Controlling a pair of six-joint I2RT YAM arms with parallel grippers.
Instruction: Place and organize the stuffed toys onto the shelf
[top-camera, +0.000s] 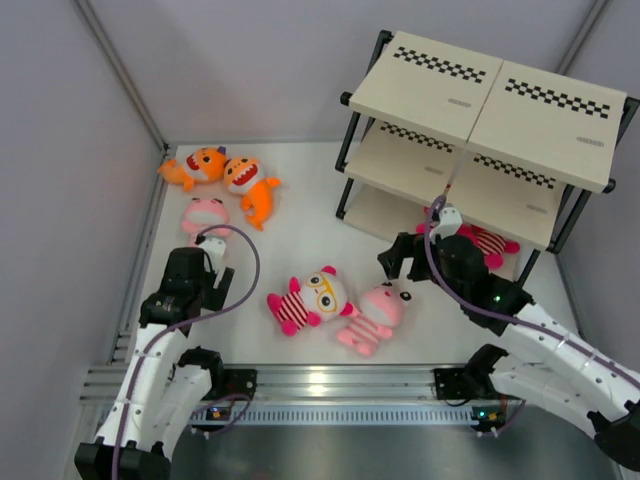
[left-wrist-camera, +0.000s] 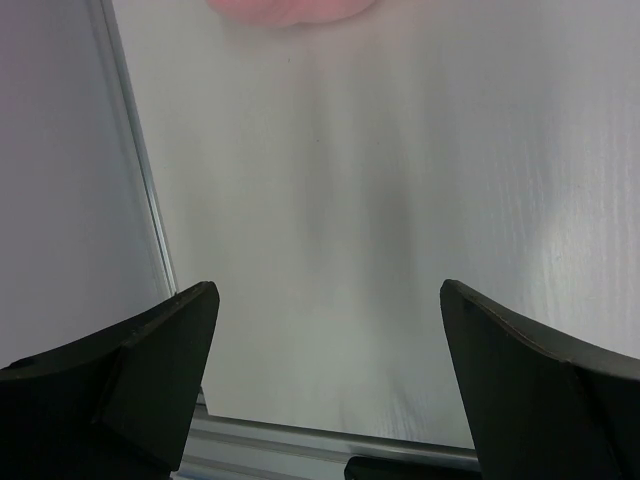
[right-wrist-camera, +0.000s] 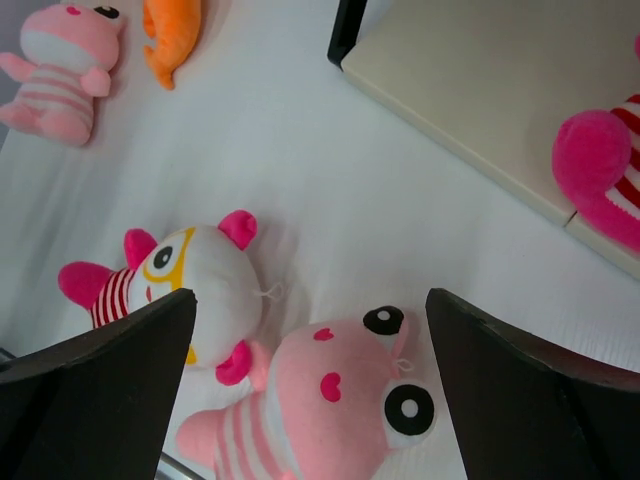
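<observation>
Top external view: three-tier shelf (top-camera: 440, 95) at far right of white bench (top-camera: 310, 225); black metal frame, smooth beige boards, checkered strips. At far left, first orange shark (top-camera: 200, 165) touching second orange shark (top-camera: 252, 188), both soft, rounded, with toothy mouths. Just in front of them, pale pink plush (top-camera: 205, 213). Mid-bench, white-faced plush (top-camera: 312, 295) with magenta ears and red-striped body, touching pink striped plush (top-camera: 375, 315). On the lowest board, magenta striped plush (top-camera: 492, 241), partly hidden by the right arm.

Left wrist view: left tool (left-wrist-camera: 328, 300), dark wedge-shaped fingers wide apart, gripping nothing, over bare bench.

Right wrist view: right tool (right-wrist-camera: 310, 300), likewise spread and unladen, above the two mid-bench plushes.
</observation>
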